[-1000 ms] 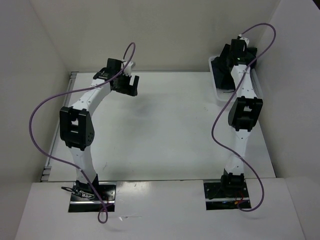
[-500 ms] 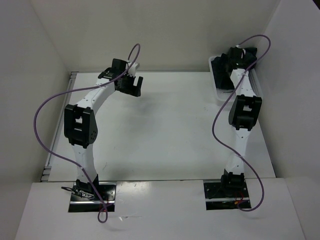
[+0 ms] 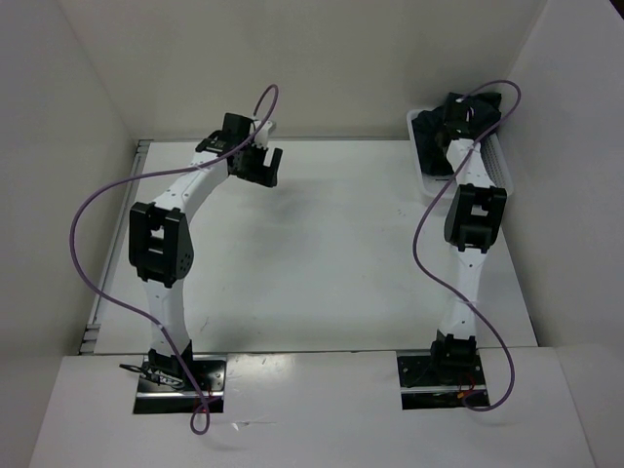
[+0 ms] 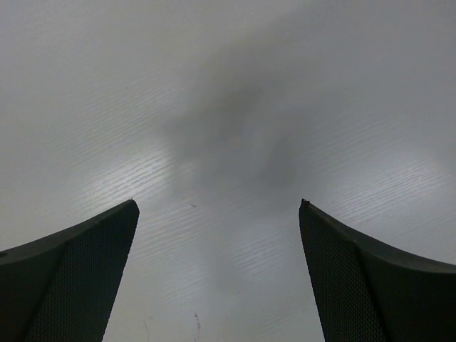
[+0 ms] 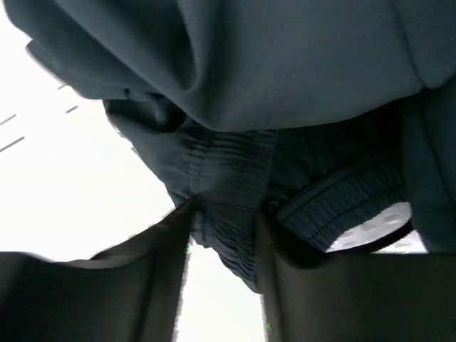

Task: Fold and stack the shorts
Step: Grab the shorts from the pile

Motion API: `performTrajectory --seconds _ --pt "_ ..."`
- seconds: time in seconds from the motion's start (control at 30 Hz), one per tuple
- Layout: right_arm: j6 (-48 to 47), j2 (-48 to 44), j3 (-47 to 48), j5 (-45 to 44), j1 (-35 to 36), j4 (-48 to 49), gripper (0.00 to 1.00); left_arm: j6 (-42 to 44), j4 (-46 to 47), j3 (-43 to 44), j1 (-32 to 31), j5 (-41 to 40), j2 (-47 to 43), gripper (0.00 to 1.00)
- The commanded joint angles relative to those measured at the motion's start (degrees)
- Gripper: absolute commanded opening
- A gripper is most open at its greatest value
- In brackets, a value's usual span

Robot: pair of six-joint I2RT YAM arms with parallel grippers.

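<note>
Top view: both arms reach to the far side of the table (image 3: 331, 253). The left gripper (image 3: 263, 168) hangs over bare tabletop at far left. The right arm leans into the white lattice basket (image 3: 421, 185) at the far right corner. From above, the shorts (image 3: 435, 156) show only as a dark mass in the basket, partly covered by the right arm. The right gripper itself is hard to pick out against that dark cloth.

The right wrist view supplies the detail. Charcoal fabric fills most of the frame in loose folds. A gathered, ribbed waistband hangs down between the two fingers (image 5: 142, 285) of the right gripper (image 5: 225, 214). The jaws stand partway in, and both fingers touch the fold, one on each side. It cannot be told whether they have clamped it. The bright basket floor shows at left and below. A small pale patch at lower right is too blurred to name, and the shorts run off the frame at top and right.

The left wrist view shows the left jaws spread wide with only grey tabletop and a soft shadow between them. Nothing is held. The shorts lie well apart from the left gripper, across the table.
</note>
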State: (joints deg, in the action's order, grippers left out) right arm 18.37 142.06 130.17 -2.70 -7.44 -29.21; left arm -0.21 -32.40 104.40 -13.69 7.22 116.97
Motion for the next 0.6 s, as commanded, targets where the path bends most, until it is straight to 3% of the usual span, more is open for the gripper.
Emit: performTrajectory --seconds 0.0,0.03,0.07,0.17,0.4,0.57 --pt "0.61 0.24 1.14 2.52 -0.38 1.79 0.40 0.21 0.15 2.39 -0.46 -1.16 1.07 1.00" --pt "0.61 -0.37 0.62 1.74 -0.38 1.79 0.33 0.21 0.15 2.39 -0.98 -1.16 1.07 1.00" --pt "0.61 -0.99 0.61 1.04 -0.38 1.27 0.19 0.21 0.15 2.39 -0.98 -1.16 1.07 1.00" --pt "1.23 -2.83 0.61 -2.13 -0.38 0.74 0.01 0.21 0.15 2.39 -0.98 -1.16 1.07 1.00" --pt "1.76 -8.72 0.09 -10.83 3.57 0.74 0.00 0.21 0.67 1.86 -0.98 -0.63 -0.51 1.00" --pt "1.23 -14.34 1.92 -24.79 9.90 0.74 0.00 0.21 1.20 2.39 -0.98 -0.63 -1.65 1.00"
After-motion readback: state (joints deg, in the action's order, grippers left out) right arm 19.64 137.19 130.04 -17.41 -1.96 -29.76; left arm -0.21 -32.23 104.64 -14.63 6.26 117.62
